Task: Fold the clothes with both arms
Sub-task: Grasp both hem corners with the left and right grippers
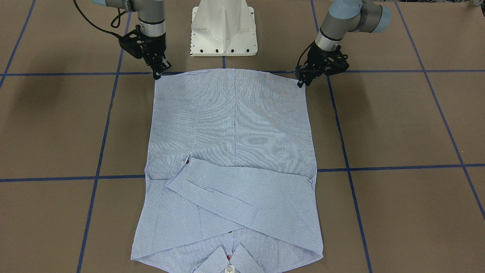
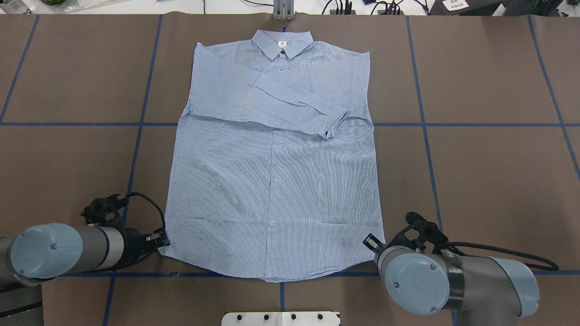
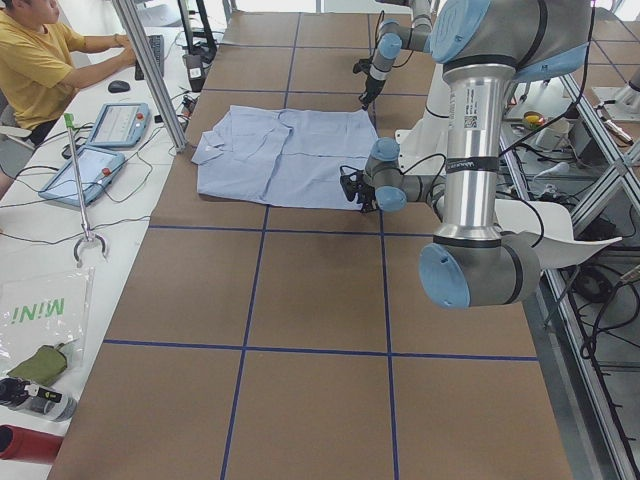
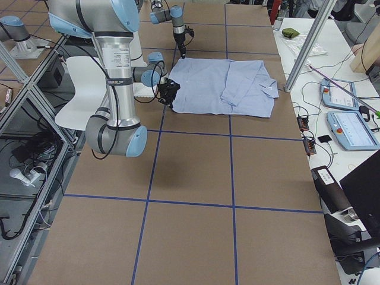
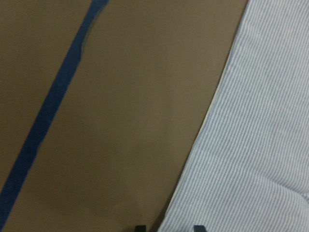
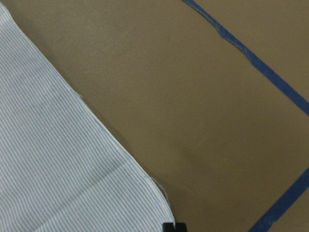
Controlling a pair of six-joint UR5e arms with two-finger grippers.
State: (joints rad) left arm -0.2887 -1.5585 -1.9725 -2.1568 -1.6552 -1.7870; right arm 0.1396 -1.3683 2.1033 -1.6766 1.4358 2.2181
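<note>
The shirt lies flat on the table, collar far ahead of both claws, its hem corners at the left gripper, fingertips seemingly parted astride the edge, and the right gripper, which is closed.

2 silver-grey tubular robot arms, the left arm and the right arm, end in rounded light blue joint caps with small screws. The left gripper and right gripper are black skeletal frames, and ribbed black cables loop from the wrists. The white flared pedestal base shows dark bolt holes.
</note>
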